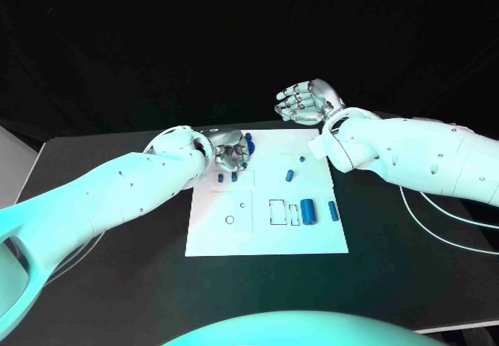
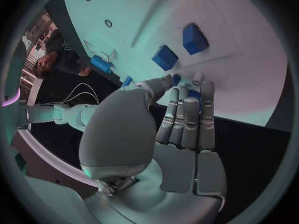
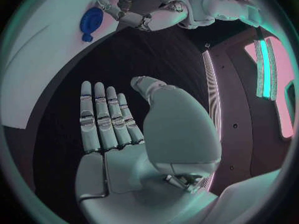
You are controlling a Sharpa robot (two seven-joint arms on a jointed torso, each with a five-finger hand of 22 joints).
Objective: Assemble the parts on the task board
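Apparently my left hand [image 2: 187, 119] pinches a small blue part [image 2: 176, 78] at the task board [image 1: 312, 241] edge; my right hand [image 3: 112, 129] hovers flat, empty, keeping clear.

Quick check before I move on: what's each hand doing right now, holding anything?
Left hand: on the task board, fingertips at a small blue part; whether it grips it cannot be told.
Right hand: open, holding nothing, beyond the board's far edge.
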